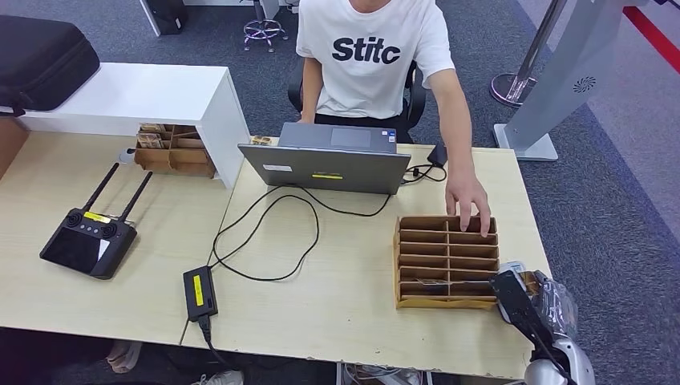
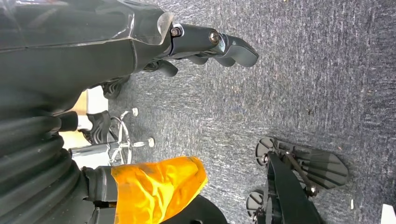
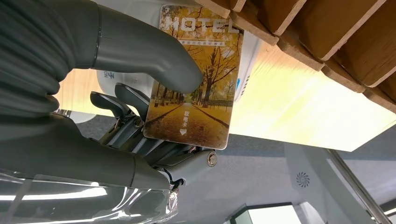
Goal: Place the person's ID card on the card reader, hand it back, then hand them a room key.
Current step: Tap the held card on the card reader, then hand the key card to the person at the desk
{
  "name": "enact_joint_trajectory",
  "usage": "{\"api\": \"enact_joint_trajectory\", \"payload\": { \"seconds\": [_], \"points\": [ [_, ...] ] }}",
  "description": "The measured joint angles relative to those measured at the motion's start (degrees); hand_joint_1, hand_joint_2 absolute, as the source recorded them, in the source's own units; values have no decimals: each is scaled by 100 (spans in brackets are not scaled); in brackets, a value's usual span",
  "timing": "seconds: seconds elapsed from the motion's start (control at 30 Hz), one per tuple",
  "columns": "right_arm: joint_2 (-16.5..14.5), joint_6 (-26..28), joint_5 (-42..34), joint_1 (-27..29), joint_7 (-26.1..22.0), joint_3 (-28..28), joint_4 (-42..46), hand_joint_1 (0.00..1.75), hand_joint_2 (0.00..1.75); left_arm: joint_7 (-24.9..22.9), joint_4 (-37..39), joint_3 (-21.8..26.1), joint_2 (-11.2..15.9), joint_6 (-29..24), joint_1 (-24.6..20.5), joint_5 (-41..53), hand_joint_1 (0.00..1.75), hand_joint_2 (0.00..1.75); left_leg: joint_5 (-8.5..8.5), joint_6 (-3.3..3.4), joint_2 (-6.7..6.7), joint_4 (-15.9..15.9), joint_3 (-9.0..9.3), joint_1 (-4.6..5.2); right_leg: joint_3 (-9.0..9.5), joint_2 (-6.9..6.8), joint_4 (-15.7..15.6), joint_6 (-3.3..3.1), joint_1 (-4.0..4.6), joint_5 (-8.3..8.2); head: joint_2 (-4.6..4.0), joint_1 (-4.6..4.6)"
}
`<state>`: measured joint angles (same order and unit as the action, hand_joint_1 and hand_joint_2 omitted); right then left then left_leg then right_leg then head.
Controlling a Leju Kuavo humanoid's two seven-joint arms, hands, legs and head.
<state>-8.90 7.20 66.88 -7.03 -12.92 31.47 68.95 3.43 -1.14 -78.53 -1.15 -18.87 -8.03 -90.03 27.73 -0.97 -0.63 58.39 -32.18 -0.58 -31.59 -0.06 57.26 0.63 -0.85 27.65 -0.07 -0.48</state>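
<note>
The right hand (image 3: 140, 135) pinches a hotel room key (image 3: 194, 74) between its thick thumb and the darker fingers (image 3: 116, 100) behind the card; the card's printed face shows an avenue of autumn trees under the word HOTEL. In the head view this hand (image 1: 525, 309) sits at the near right corner of the counter (image 1: 337, 305), just beside the near end of the wooden card rack (image 1: 446, 261), whose slats fill the edge of the right wrist view. The person's hand (image 1: 469, 200) rests on the far edge of the same rack, well apart from the robot's hand. A laptop (image 1: 329, 164) stands farther back, its cable running to a black power brick (image 1: 199, 293); a handheld controller (image 1: 88, 241) lies on the left counter.

The left hand (image 2: 210, 46) hangs above grey carpet with its fingers extended open and holding nothing.

Progress, as judged: with the key already in hand, the reader and ID-return steps appear complete; the handover to the person remains. No ID card or reader can be identified.

The right wrist view alone reveals the key and the grip; the head view alone shows the person and the counter layout.
</note>
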Motion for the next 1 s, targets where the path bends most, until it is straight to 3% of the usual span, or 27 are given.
{"api": "enact_joint_trajectory", "payload": {
  "seconds": [0.2, 0.67, 1.0],
  "points": [
    [-12, 118, -103, 40, -158, -90, 404, 175, 175, 5, 2, 7, 2, -4, 2, 0, 0, 175, 0, 0, 0, 0, -3, 1, -1, -1, 0, 0, -1, -1, 0, 0],
    [-70, 26, -260, 4, -158, -832, 2529, 175, 175, 37, 2, 15, 0, 17, 4, 0, 0, 175, 0, 0, 0, 0, -7, 0, -4, -1, 1, 0, 0, 0, 0, 0],
    [-54, -206, -45, -701, 85, -1729, 2685, 175, 175, 81, 2, 8, 5, 167, -9, 2, 0, 175, -5, 2, 3, 0, -4, 0, -5, 3, 5, -2, 0, -5, 0, -1]
  ]
}}
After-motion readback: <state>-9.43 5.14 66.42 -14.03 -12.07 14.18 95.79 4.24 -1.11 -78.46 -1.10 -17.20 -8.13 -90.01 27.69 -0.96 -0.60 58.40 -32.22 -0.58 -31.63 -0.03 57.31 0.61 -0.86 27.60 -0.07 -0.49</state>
